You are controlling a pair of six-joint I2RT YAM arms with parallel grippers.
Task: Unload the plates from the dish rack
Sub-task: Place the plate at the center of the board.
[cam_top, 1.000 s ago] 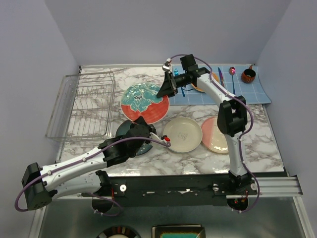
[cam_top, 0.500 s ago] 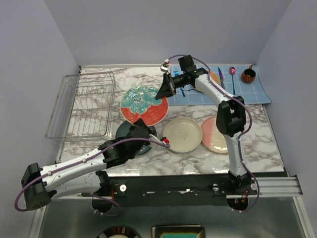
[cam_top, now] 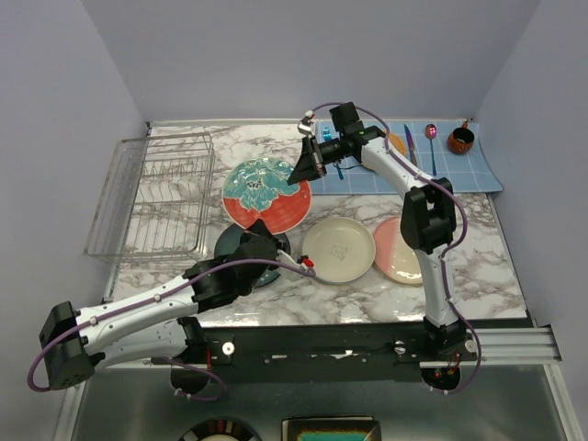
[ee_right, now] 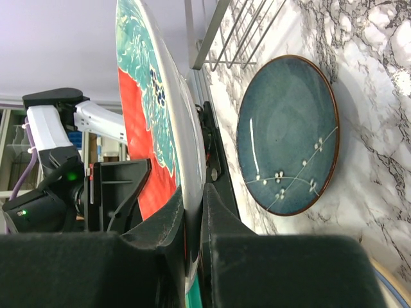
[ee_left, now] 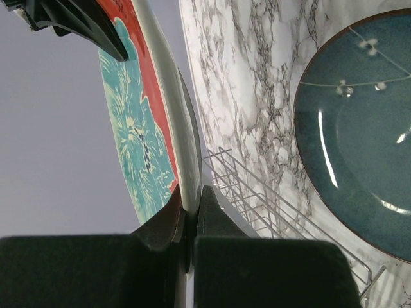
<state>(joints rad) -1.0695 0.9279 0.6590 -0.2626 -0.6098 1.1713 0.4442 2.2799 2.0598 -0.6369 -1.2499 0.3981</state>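
The teal floral plate (cam_top: 266, 193) with its red part hangs tilted above the table, held from two sides. My left gripper (cam_top: 262, 228) is shut on its near rim (ee_left: 183, 173). My right gripper (cam_top: 301, 173) is shut on its far right rim (ee_right: 189, 192). Both wrist views show fingers pressed on either face of the plate (ee_left: 138, 128) (ee_right: 144, 109). On the marble lie a plain cream plate (cam_top: 338, 248) and a pink-and-cream plate (cam_top: 397, 250). The wire dish rack (cam_top: 152, 193) at the left holds no plates.
A dark teal plate (cam_top: 237, 253) (ee_right: 286, 131) lies on the table under my left wrist. At the back right, a blue grid mat (cam_top: 469, 170) carries a spoon (cam_top: 431, 138), a brown cup (cam_top: 460, 141) and an orange disc (cam_top: 397, 142). Walls close three sides.
My right gripper has shut on the far rim of the teal floral plate. The plate has shifted slightly to the left. The left gripper keeps its hold.
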